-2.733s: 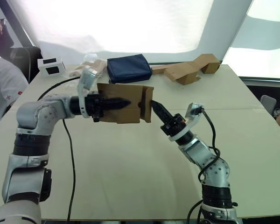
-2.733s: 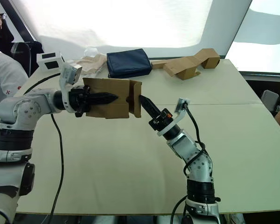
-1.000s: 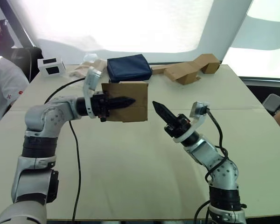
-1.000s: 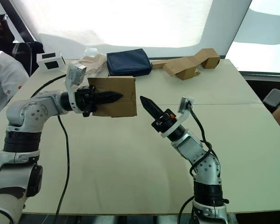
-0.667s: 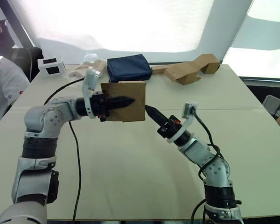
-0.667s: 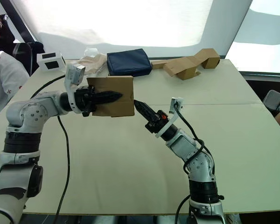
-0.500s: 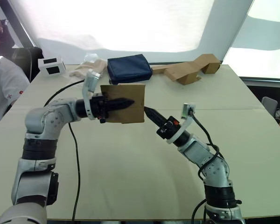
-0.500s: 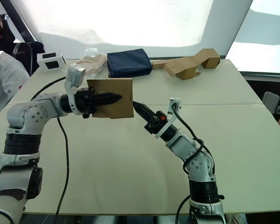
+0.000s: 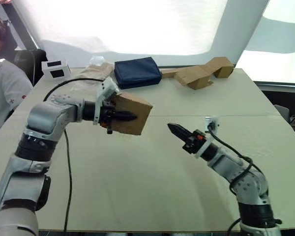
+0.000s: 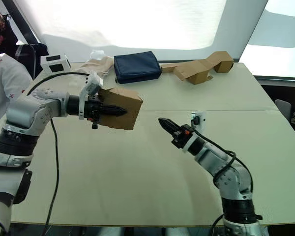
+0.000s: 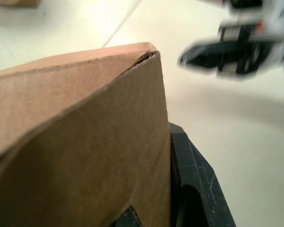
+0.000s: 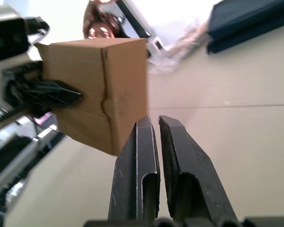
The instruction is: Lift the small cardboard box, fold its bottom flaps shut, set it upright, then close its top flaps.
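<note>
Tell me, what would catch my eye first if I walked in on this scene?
Most likely the small cardboard box, held tilted in mid-air above the table by the left tool, which is clamped on it. Next, the right tool, shut to a dark point and aimed at the box from a short gap away. At the table's far edge lie a navy pouch and folded cardboard pieces.

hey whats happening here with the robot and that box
A humanoid robot is working on a small cardboard box over a table. Its left end effector is shut on the box, holding it tilted in the air above the tabletop. The right end effector is shut and empty, hanging apart from the box with its tip pointed toward it. The box's visible flaps look folded shut, and it has not yet been set down upright.
</note>
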